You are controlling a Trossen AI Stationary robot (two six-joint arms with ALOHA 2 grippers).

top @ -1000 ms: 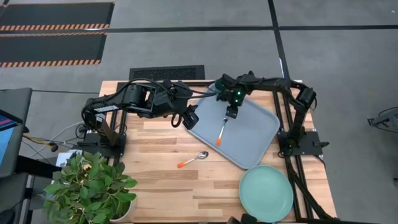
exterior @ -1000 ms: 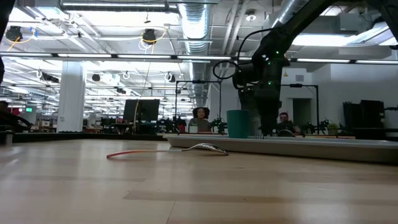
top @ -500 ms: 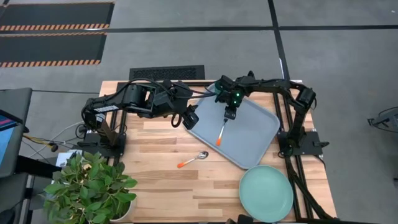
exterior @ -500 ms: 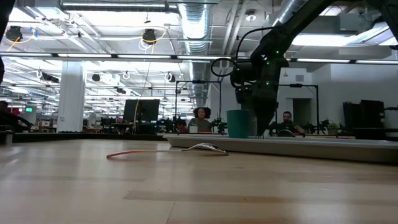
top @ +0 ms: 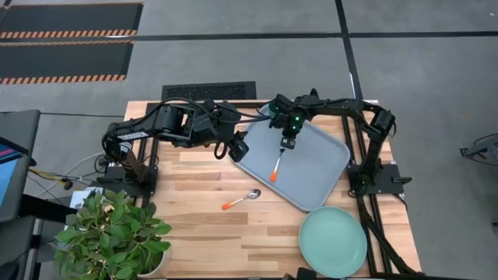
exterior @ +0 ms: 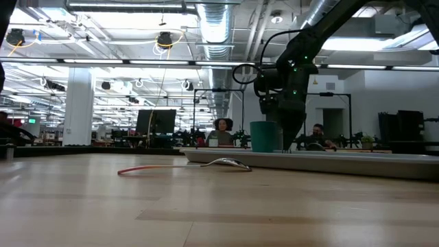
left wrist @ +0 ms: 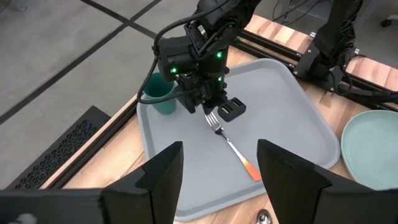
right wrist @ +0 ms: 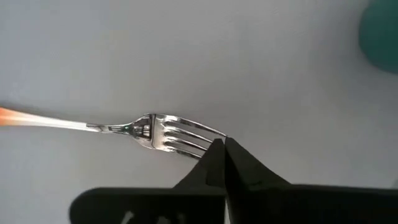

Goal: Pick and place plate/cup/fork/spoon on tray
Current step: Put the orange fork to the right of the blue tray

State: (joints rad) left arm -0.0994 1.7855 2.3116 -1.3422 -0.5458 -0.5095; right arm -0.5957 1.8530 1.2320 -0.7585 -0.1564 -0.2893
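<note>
My left tool (top: 240,148) hangs just beside the left edge of the tray (top: 323,167). Its fingers (left wrist: 163,177) stand half open and hold nothing.

The plant (top: 113,233) stands on the table (top: 194,233), well to the left of the tray, at the near left corner.

The spoon (top: 241,199) lies on the bare table, near the tray's lower left edge and apart from it. Its orange handle points away from the tray.

The tray lies tilted on the right half of the table.

The cup (left wrist: 159,93) stands upright inside the tray, in its far left corner.

The fork (top: 278,164) lies flat inside the tray, near the middle. Its tines point toward the cup corner and its orange handle points toward the tray's near edge.

My right tool (top: 286,143) is above the tray, just over the fork's tines. Its fingers (right wrist: 219,163) are pressed together, their tips at the ends of the tines. Nothing is between them. The fork rests on the tray floor, not gripped.

The plate (top: 333,242) lies on the table just beyond the tray's near right corner, outside the tray.
</note>
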